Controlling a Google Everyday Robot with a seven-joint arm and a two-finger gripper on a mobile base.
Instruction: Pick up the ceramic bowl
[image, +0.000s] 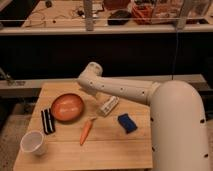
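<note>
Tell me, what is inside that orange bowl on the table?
Nothing shows inside the ceramic bowl, only its glossy orange bottom. No part of it is covered by the arm. The end effector is in view.

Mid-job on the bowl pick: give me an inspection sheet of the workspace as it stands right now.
surface: wooden table, items spread apart.
job's things: ceramic bowl upright at left centre, nothing seen inside, not touched.
clutter: carrot in front and to the right of the bowl; white cup at the front left corner; black striped item left of the bowl; blue block to the right.
grippers: gripper open, under the arm, right of the bowl, holding nothing.
cables: thin cable hanging against the dark back.
surroundings: cluttered bench behind the table.
</note>
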